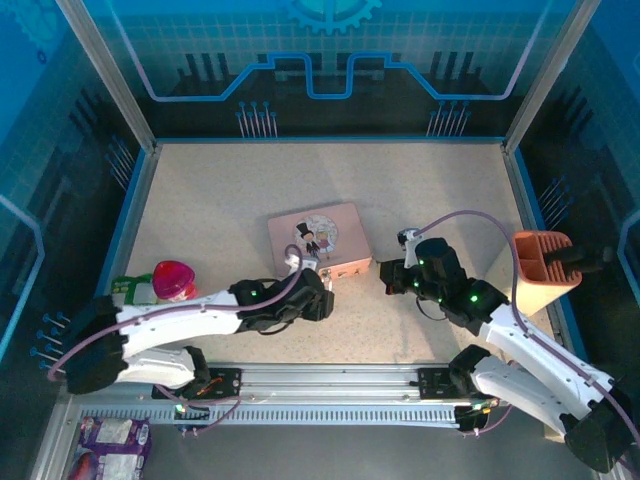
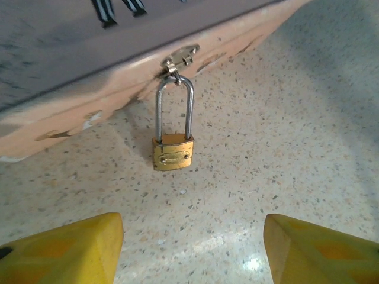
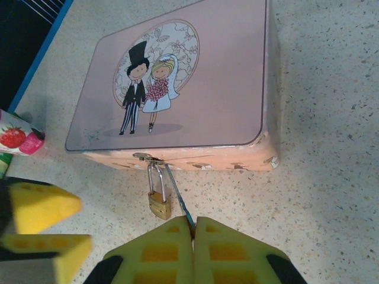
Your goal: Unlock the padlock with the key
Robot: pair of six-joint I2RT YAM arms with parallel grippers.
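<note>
The padlock [image 2: 173, 155], a small brass block on a silver shackle, hangs from the hasp of the pink tin [image 2: 89, 89] and lies on the speckled table. My left gripper [image 2: 192, 236] stands open just short of it, a yellow finger on each side and nothing between them. In the right wrist view the padlock [image 3: 159, 204] lies below the front wall of the tin [image 3: 195, 71]. My right gripper [image 3: 193, 228] is shut on the key [image 3: 177, 195], a thin dark strip that slants up toward the hasp, just right of the padlock. From above, the left gripper [image 1: 318, 292] and right gripper [image 1: 390, 276] flank the tin's near edge.
An orange slotted holder [image 1: 545, 270] stands at the right wall. A red-pink object [image 1: 172, 278] and a green pack [image 1: 130, 290] sit at the left behind my left arm. A strawberry-printed carton [image 3: 15, 136] lies left of the tin. Blue walls ring the table.
</note>
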